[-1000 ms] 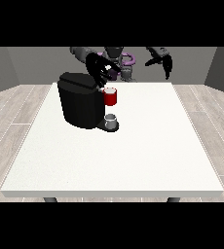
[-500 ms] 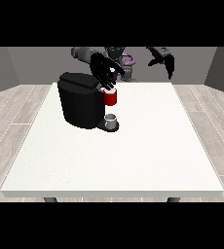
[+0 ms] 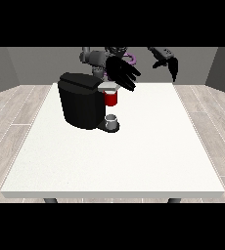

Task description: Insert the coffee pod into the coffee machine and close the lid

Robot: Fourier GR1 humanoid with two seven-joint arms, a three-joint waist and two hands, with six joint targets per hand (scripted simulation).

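Note:
The black coffee machine (image 3: 82,103) stands on the white table (image 3: 134,156), left of the middle. A red thing at the machine (image 3: 111,98) sits under its head at the front. Below it, a small grey thing (image 3: 112,120) rests on the machine's base. The hand at the view's left (image 3: 122,73) hovers just above and behind the red thing, its fingers stretched out and spread. The hand at the view's right (image 3: 166,61) is raised over the table's far right edge with relaxed fingers pointing down, holding nothing that shows.
The robot's torso (image 3: 115,52) stands behind the table's far edge. A wood-look floor (image 3: 16,112) surrounds the table.
The hand at the view's left has swung rightwards and towards the camera, from over the machine's top to above the red thing. The other hand has hardly shifted.

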